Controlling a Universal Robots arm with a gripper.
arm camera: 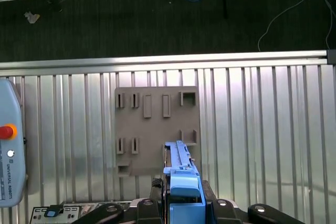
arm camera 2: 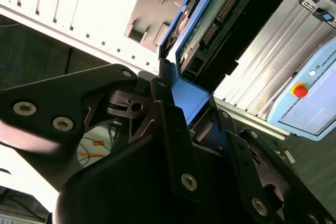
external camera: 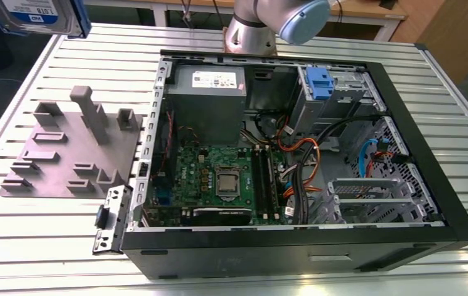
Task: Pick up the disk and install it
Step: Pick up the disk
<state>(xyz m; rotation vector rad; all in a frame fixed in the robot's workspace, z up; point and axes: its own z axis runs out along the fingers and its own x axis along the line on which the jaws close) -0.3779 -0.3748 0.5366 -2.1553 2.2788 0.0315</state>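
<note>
Your PC case (external camera: 299,253) lies open-side-up mid-frame in the exterior view, so the drive cage (external camera: 332,92) is reachable from above. Grey rack (external camera: 61,154) sits left of it. The disk (external camera: 36,15) hangs at upper left; gripper (arm camera 2: 191,106) fingers clamp its blue carrier. Second wrist view gives you clamp & board side, exterior view the label.

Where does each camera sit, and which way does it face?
Exterior view: off the arm, looking down into the computer case on the slatted table; an arm joint shows.
First wrist view: on the arm, facing down at the grey fixture; the end effector shows, shut on the disk.
Second wrist view: on the arm, looking along the end effector at the disk.
Shared: all three show disk, fixture, table.
</note>
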